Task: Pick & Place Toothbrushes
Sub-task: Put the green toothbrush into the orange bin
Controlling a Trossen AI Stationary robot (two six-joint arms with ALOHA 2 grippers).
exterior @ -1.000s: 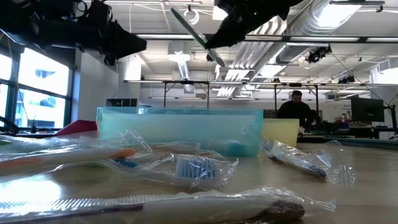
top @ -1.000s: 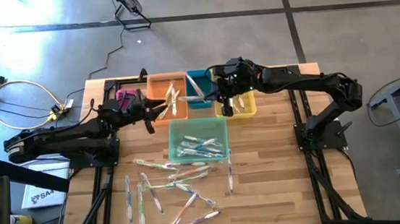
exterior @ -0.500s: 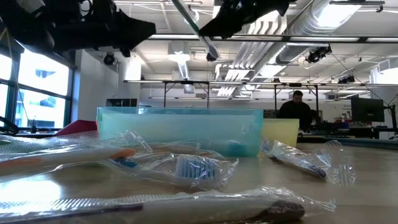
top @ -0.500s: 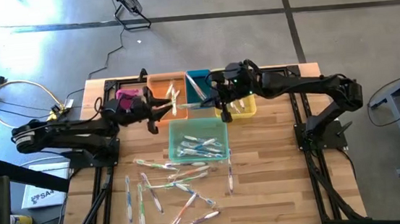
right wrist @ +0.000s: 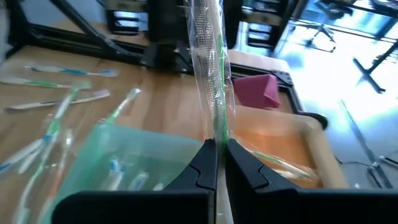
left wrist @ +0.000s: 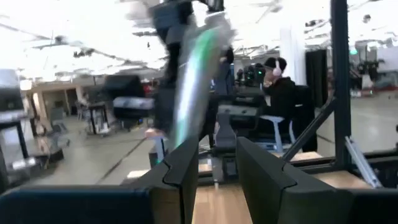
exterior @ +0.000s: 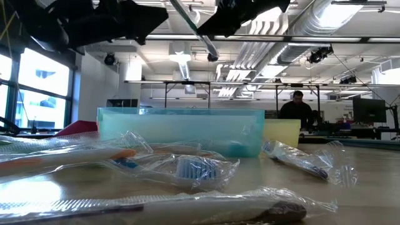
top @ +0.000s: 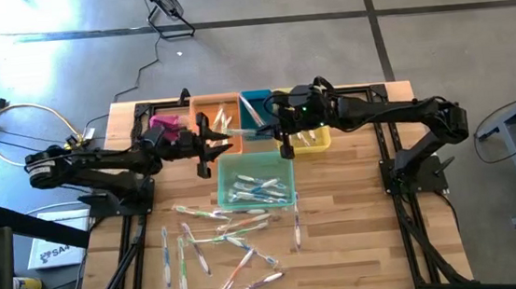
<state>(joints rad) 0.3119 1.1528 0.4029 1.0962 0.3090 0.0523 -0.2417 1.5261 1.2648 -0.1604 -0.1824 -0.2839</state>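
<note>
R gripper (top: 282, 135) sits over the back row of bins, jaws clamped tight on a wrapped green toothbrush (right wrist: 214, 74). In the R wrist view the brush stands up out of the jaws, long axis roughly in line w/ the fingers, wrapper crinkled round it. In the low view it hangs as a slanted bar (exterior: 194, 31) high above the desk (top: 357, 211).

L gripper (top: 204, 147) is just beside it, reaching in from the left at about the same height, jaws part-open & holding nothing. L wrist view shows the green brush (left wrist: 196, 74) dead ahead of its two fingers, slightly tilted – so the brush lies between the two grippers, nearer the R, which has it.

Looks like a hand-over or re-grip: the L jaws would need to close across the handle, i.e. square to its long axis, before the R lets go.

Rest of the toothbrushes: several in the light green bin (top: 256, 180), a few in the orange bin (top: 216, 120) & yellow bin (top: 306, 138), a loose scatter (top: 225, 246) on the near desk.
</note>
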